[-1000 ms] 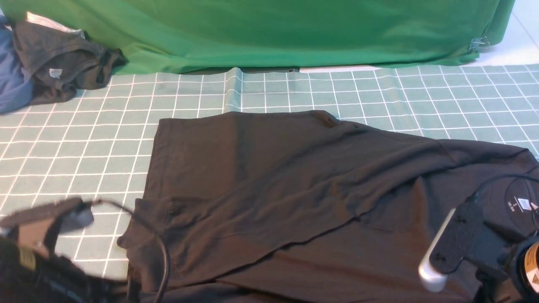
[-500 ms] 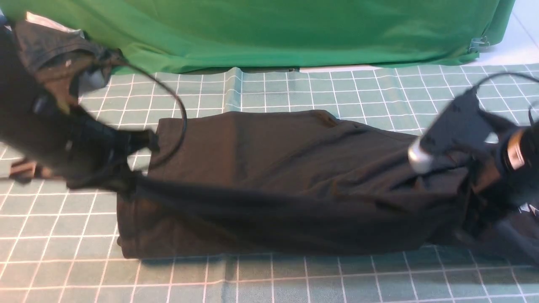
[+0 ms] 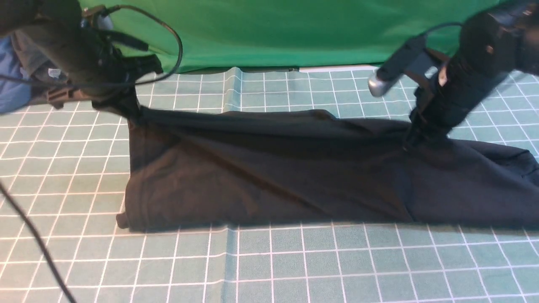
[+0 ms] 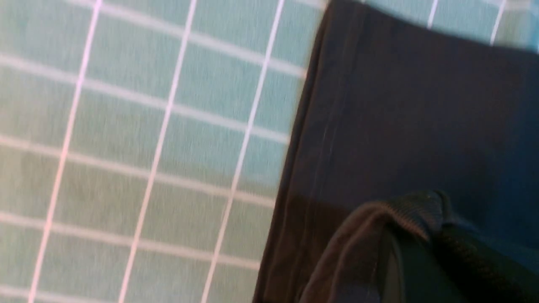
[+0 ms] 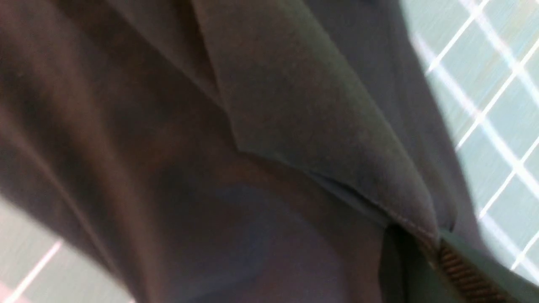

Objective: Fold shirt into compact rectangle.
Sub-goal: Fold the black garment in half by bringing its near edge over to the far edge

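Left pincer [image 3: 131,112] at ten o'clock and right pincer [image 3: 412,141] at two o'clock we find clenched on the shirt [image 3: 269,185], which spans the desk [image 3: 269,261] centre, its edge stretched taut between them, we judge, for a straight lengthwise fold.

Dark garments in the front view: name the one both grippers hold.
The large black shirt, spread across the middle; the smaller dark garment sits bunched far left.

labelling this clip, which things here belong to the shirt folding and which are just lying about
In the job: soft black knit shirt; left gripper and right gripper, both shut on it.
Lying about: bunched dark grey garment; crumpled blue cloth; green backdrop cloth.
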{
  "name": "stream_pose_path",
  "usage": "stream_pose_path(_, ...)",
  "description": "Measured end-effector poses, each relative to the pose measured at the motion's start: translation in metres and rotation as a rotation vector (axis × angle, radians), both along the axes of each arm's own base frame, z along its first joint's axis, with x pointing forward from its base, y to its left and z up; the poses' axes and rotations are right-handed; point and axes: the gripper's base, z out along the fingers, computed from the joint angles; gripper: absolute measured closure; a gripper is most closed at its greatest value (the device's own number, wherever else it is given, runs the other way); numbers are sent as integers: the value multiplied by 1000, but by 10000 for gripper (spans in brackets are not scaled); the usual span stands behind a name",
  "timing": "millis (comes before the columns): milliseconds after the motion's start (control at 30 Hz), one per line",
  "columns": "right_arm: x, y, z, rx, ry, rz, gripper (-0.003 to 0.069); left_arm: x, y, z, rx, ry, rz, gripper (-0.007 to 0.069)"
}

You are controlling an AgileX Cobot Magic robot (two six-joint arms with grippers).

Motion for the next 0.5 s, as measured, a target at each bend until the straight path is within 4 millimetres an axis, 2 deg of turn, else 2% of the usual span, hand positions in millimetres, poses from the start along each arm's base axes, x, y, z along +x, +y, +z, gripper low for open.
stream_pose_path(200, 38, 9, -12, 3, -22, -9, 630, 33, 2, -5, 16, -19, -5, 604)
stream_pose_path(500, 63, 18, -35, 15, -59, -2, 630, 57, 6, -24, 53, -39, -4, 604)
